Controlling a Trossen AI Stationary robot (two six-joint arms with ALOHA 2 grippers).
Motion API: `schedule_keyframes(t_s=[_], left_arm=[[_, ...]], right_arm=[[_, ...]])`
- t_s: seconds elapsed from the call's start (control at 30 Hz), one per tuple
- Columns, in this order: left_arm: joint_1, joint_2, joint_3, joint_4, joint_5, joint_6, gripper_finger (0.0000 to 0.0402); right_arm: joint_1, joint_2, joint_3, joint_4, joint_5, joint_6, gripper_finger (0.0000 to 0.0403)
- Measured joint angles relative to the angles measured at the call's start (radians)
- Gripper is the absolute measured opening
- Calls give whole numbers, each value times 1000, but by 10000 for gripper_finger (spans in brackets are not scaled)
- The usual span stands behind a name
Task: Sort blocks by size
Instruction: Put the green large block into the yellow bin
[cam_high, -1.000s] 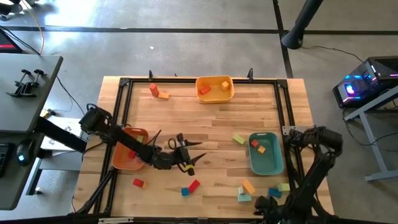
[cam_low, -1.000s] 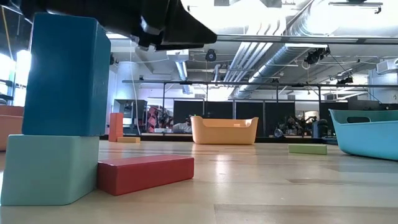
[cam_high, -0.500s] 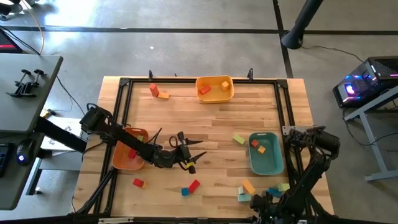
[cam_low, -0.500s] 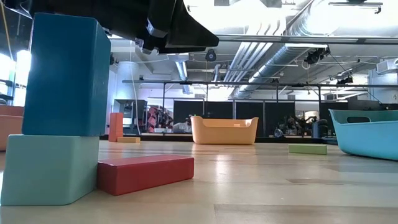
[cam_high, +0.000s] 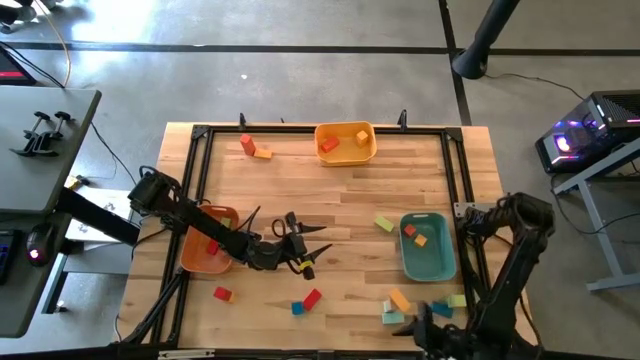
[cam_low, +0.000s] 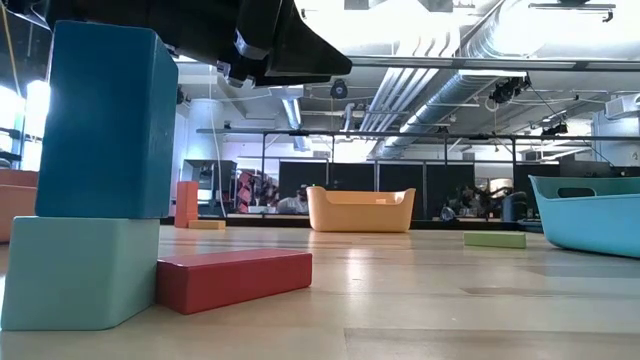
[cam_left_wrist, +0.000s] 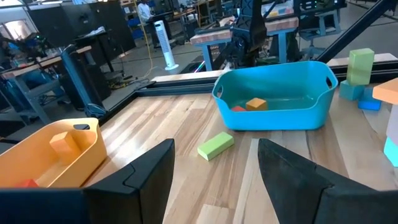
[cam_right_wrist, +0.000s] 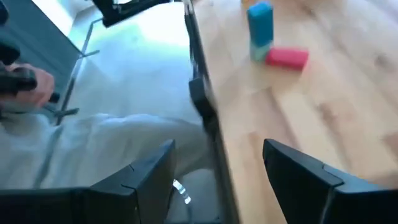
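Observation:
Small coloured blocks lie scattered on the wooden table (cam_high: 340, 190): a green one (cam_high: 384, 224), a red one (cam_high: 222, 294), a red bar (cam_high: 312, 298) beside a blue block (cam_high: 297, 308), and a cluster at the near right (cam_high: 399, 302). My left gripper (cam_high: 306, 250) is open and empty above the table's middle. In the left wrist view it faces the green block (cam_left_wrist: 216, 145) and the teal tray (cam_left_wrist: 273, 93). My right gripper (cam_high: 422, 325) is open and empty at the near right edge. In its wrist view it faces a blue block stacked on a teal one (cam_right_wrist: 260, 28).
An orange tray (cam_high: 205, 242) with a red block stands at the left, a yellow tray (cam_high: 345, 142) with blocks at the far side, and a teal tray (cam_high: 427, 246) with blocks at the right. Red and orange blocks (cam_high: 254, 148) lie at the far left. A black frame (cam_high: 200, 135) rims the table.
My right arm has shifted at the table's near right corner, its elbow swinging toward the right edge. My left gripper has barely moved. The blocks lie where they were.

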Motion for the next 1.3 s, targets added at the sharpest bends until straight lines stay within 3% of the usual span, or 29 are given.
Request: schedule_keyframes(t_s=[0.23,0.47,0.57,0.7,0.83,1.2,1.3], left_arm=[[-2,0,0,0,4,0,216],[0,0,0,-2,4,0,216],[0,0,0,-6,4,1,216],[1,0,0,-16,4,0,216],[1,0,0,-42,4,-25,216],[1,0,0,-100,4,-76,216],[1,0,0,-99,4,-76,216]], right_arm=[[-53,-10,41,-217,-31,23,239],[-164,-14,43,-454,63,-102,239],[-251,-39,67,-509,-62,-117,240],[-349,-51,64,-514,-369,-185,254],[-385,-52,63,-530,-531,-233,270],[-299,-89,63,-684,-509,21,280],[-255,-88,63,-752,-549,149,280]])
